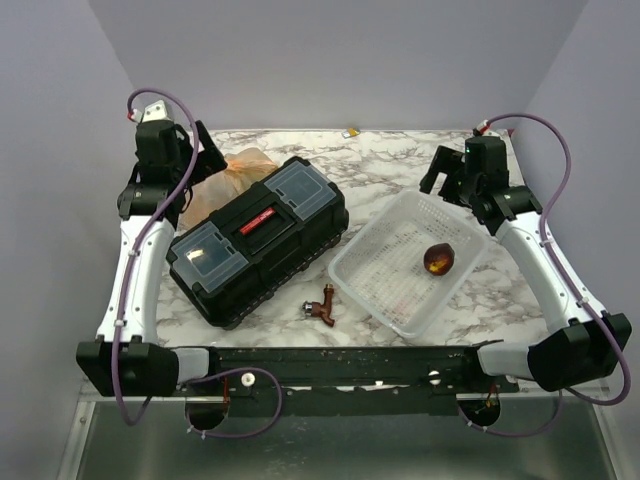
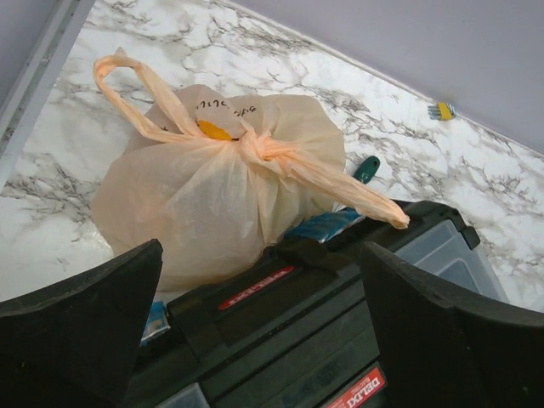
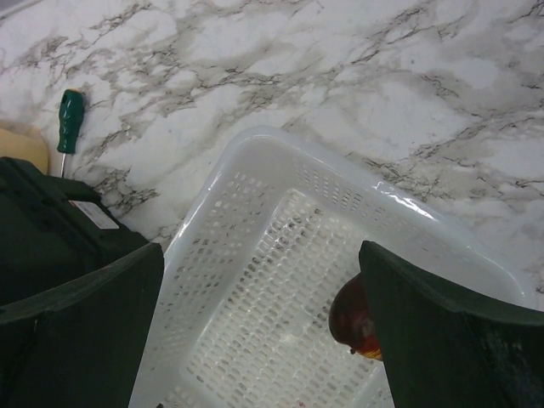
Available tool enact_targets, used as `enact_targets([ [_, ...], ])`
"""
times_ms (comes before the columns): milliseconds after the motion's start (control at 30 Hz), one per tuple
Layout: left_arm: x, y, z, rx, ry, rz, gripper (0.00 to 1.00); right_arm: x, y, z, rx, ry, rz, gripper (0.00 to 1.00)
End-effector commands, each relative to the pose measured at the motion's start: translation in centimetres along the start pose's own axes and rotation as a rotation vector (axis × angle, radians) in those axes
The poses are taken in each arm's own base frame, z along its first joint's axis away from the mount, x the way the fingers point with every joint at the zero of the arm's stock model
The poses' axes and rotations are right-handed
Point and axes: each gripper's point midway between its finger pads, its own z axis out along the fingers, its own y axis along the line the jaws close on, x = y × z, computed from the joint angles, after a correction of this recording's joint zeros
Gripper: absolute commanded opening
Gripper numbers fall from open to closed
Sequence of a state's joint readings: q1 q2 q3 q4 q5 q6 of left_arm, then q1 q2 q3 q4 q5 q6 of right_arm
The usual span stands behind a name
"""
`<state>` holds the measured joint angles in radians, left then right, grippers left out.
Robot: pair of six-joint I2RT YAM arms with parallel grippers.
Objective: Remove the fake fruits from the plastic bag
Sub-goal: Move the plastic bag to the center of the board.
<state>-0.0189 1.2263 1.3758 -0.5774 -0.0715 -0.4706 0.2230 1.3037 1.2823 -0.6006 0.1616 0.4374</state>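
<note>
L gripper [image 1: 205, 152] is wide open w/ nothing btwn the fingers. It hangs over the far-left end of the black toolbox [image 1: 258, 238] and is aimed at the plastic bag [image 2: 221, 195]. It isn't touching the bag.

The bag sits on the bench [image 1: 385, 170] at the far left, right behind the toolbox and pressed against its back edge. It's tied in a knot at the top. One handle loop sticks up toward the far-left corner, and the other is twisted into a tail lying across the toolbox lid. The bag bulges and the tan film hides the contents. There's a yellow patch by the knot, can't tell if it's print or fruit.

A screwdriver [image 2: 367, 168] w/ a green handle pokes out from behind the bag on the R side, beside the toolbox.

R gripper [image 1: 447, 178] is spread fully, holding nothing, above the far corner of the white mesh basket [image 1: 375, 272]. The basket lies angled on the R half of the bench, near the toolbox but apart from it. In it, toward its R side, is one glossy maroon fruit [image 1: 438, 258].

A small reddish-brown tap [image 1: 323, 304] lies on the bench btwn toolbox and basket, near the front. A tiny yellow bit [image 1: 352, 131] sits at the far edge, too small to ID.
</note>
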Motion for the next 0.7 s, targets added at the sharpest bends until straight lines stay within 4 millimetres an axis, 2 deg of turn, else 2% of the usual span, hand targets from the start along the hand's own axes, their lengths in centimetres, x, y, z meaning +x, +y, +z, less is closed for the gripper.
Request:
enact_targets([
  [0,-0.3,-0.2,2.5,0.006,0.084,-0.069,0.99,-0.8,-0.1,-0.6,0.027,-0.014,0.061,1.00],
  [133,0.0,-0.2,5.8,0.017,0.156,-0.042,0.99,-1.1,0.5,-1.1,0.003,-0.004,0.062,1.00],
  [167,-0.5,0.0,6.3,0.013,0.159,-0.025,0.99,-1.1,0.8,-1.3,-0.019,-0.005,0.050,1.00],
  [300,-0.7,1.7,8.9,-0.058,0.200,0.071,0.99,-1.4,1.9,-2.5,-0.114,-0.056,0.032,1.00],
  [433,0.8,2.8,11.3,-0.086,0.271,0.113,0.99,-1.3,3.3,-3.6,-0.223,-0.078,-0.012,1.00],
  [567,3.4,3.1,13.1,-0.056,0.344,0.108,0.99,-0.2,4.9,-4.1,-0.329,-0.025,-0.025,1.00],
  [667,4.5,3.5,13.9,-0.056,0.358,0.111,0.99,1.1,5.8,-4.0,-0.384,0.038,-0.028,1.00],
])
